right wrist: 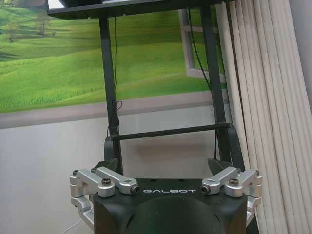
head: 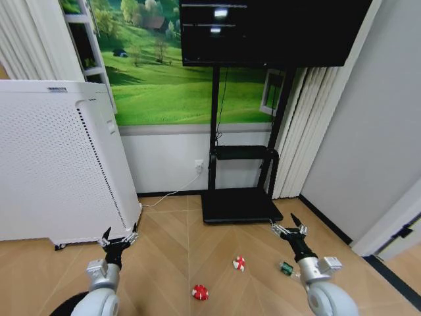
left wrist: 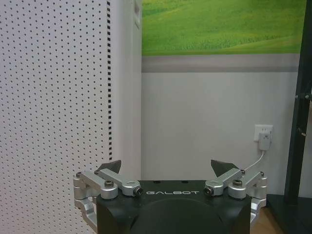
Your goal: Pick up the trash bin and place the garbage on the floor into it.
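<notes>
Garbage is lying scattered on the light tan chevron-patterned wood parquet floor (head: 177, 230) ahead of the robot: one crumpled red-and-white wad (head: 239, 263) is sitting near the middle, a second red-and-white wad (head: 200, 292) is lying closer to the robot and slightly to its left, and a small clear plastic bottle with a green label (head: 286, 268) is resting on its side to the right, just beside the right arm in the head view. All three pieces are lying apart from one another.

The left tool (head: 119, 237) is hovering low at the left, released, with its dark-tipped fingers (left wrist: 112, 167) spread wide and holding nothing. In the head view it is sitting in front of the lower corner of the tall white perforated appliance (head: 56, 161), whose dotted panel is filling the near side of the left wrist view. A white plug (left wrist: 263, 140) is sitting in a wall socket beyond it.

The right tool (head: 290, 230) is hovering at the right, also released and gripping nothing, its fingers (right wrist: 218, 166) standing well apart. It is pointing toward the black metal stand (head: 240, 178) carrying a dark flat screen (head: 263, 33), with pale vertical blinds (right wrist: 273, 107) hanging beside it. A green meadow mural (head: 171, 72) is covering the wall behind.
</notes>
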`<state>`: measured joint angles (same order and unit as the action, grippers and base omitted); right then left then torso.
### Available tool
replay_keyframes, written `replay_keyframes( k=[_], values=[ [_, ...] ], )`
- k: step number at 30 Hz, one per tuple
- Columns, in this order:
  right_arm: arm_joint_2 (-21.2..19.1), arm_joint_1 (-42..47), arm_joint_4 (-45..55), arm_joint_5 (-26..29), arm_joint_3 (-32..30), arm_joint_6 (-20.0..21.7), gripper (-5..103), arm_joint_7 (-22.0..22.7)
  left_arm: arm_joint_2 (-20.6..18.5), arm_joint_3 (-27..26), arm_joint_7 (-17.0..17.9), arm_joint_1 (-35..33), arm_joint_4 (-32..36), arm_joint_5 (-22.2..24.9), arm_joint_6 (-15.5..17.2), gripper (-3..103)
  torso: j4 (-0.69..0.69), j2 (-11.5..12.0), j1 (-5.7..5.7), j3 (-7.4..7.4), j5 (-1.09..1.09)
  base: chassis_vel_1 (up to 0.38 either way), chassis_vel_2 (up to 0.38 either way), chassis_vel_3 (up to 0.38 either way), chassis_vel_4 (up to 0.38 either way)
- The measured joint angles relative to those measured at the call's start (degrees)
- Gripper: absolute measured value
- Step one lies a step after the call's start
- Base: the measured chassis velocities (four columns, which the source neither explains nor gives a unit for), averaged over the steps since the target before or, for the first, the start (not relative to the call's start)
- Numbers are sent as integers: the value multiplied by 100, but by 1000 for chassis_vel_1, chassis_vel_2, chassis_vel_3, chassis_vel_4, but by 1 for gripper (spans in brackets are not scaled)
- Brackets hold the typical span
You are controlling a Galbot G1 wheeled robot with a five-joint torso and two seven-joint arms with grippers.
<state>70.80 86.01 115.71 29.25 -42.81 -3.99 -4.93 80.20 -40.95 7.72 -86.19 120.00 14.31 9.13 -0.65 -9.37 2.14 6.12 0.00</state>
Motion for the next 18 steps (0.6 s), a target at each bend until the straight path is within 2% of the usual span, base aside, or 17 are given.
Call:
replay_keyframes(
  k=[12,18],
  values=[
    [39,-38,-54,0,25,-10,100,-19,-56,-19,0,7,-1,21,0,100,0,265,-48,-217,0,0,0,0,0],
    [30,-32,-56,-1,24,-12,100,-21,-38,-8,0,26,-30,36,-27,100,0,342,-72,-270,0,0,0,0,0]
  ],
)
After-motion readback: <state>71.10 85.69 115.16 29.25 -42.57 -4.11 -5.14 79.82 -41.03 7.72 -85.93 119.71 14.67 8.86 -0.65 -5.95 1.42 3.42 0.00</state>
